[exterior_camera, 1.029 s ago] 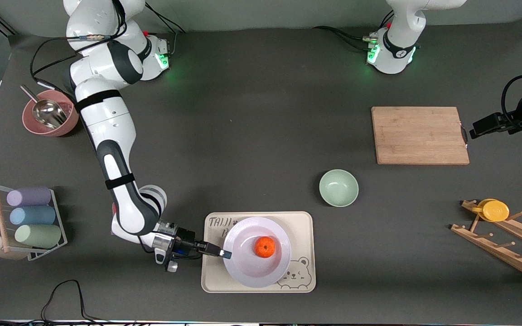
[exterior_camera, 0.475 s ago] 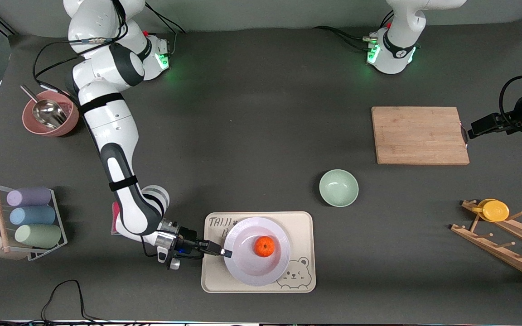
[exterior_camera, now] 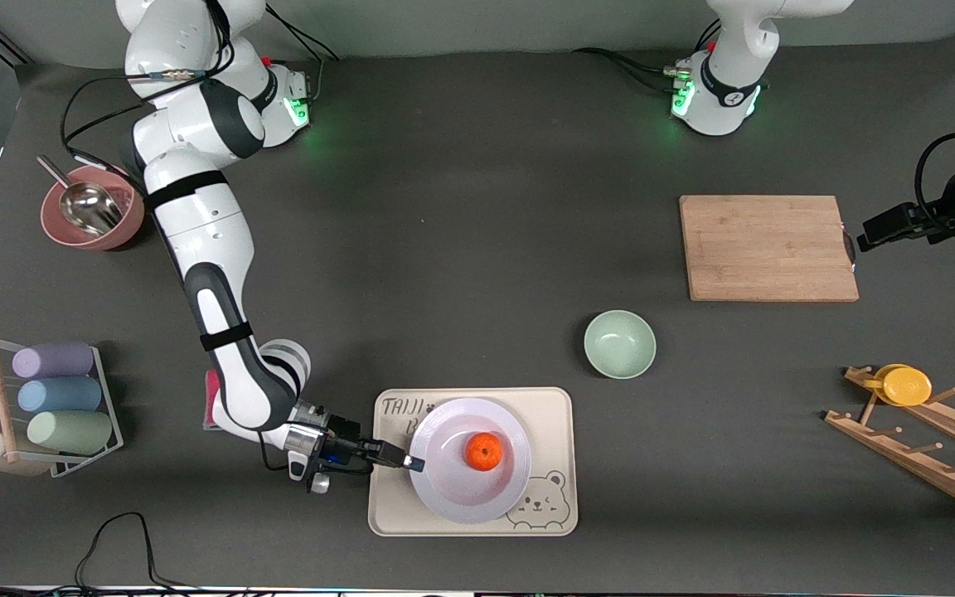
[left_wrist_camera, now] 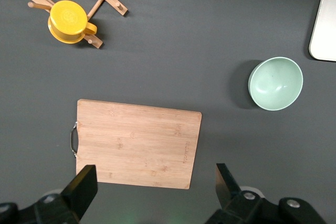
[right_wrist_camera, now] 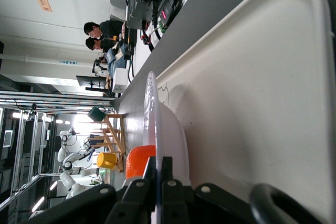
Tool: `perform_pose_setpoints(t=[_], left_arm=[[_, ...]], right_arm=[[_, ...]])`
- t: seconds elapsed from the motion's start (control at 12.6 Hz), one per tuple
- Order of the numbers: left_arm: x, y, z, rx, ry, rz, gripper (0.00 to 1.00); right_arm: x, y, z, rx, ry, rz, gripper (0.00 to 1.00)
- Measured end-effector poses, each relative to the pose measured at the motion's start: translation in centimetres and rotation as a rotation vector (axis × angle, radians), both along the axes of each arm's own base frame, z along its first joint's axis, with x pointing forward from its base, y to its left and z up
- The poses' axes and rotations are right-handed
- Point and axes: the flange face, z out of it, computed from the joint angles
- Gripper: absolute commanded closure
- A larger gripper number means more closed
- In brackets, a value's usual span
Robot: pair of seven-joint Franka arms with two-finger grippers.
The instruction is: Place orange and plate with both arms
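Right gripper [exterior_camera: 414,463]: pinches rim of plate [exterior_camera: 454,497], which rests on bear tray [exterior_camera: 550,414].
Orange [exterior_camera: 484,451]: in plate.
Left gripper [left_wrist_camera: 152,187]: released, above cutting board [left_wrist_camera: 137,143].

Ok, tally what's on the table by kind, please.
Fruit: 1, orange
Plates: 1, plate
Trays: 1, bear tray
Bowls: 2, green bowl, pink bowl
Scoops: 1, metal scoop
Boards: 1, cutting board
Cups: 5, yellow cup, purple cup, blue cup, green cup, beige cup
Racks: 2, wooden rack, wire rack
Total: 14

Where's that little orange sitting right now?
In the front view, the orange sits on the plate, which rests on the cream bear tray.
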Motion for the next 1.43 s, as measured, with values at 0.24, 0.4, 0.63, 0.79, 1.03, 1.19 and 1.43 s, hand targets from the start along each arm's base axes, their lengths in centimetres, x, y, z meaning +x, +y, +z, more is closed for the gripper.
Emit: perform_pose_setpoints(t=[0.24, 0.4, 0.63, 0.79, 1.03, 1.19, 1.43], left_arm=[[0.0, 0.0, -0.3, 0.000, 0.002, 0.000, 0.00], [0.0, -0.1, -0.4, 0.000, 0.003, -0.002, 0.00], [0.0, -0.2, -0.6, 0.000, 0.003, -0.002, 0.00], [0.0, -0.2, -0.9, 0.000, 0.004, -0.003, 0.00], [0.1, -0.2, -0.9, 0.002, -0.003, -0.004, 0.00], [0.1, -0.7, -0.9, 0.005, -0.004, -0.013, 0.00], [0.2, -1.5, -0.9, 0.020, -0.004, -0.029, 0.00]], right_arm=[[0.0, 0.1, -0.1, 0.003, 0.002, -0.001, 0.38], [0.0, 0.1, 0.0, 0.004, 0.000, -0.001, 0.36], [0.0, 0.1, 0.1, 0.004, 0.000, -0.001, 0.36], [0.1, -0.2, 0.3, -0.012, -0.007, 0.005, 0.36], [0.7, -2.2, 1.2, -0.063, -0.025, 0.002, 0.36], [0.4, -3.4, 2.0, -0.083, -0.001, -0.002, 0.36], [0.2, -5.4, 6.1, -0.127, 0.076, 0.030, 0.28]])
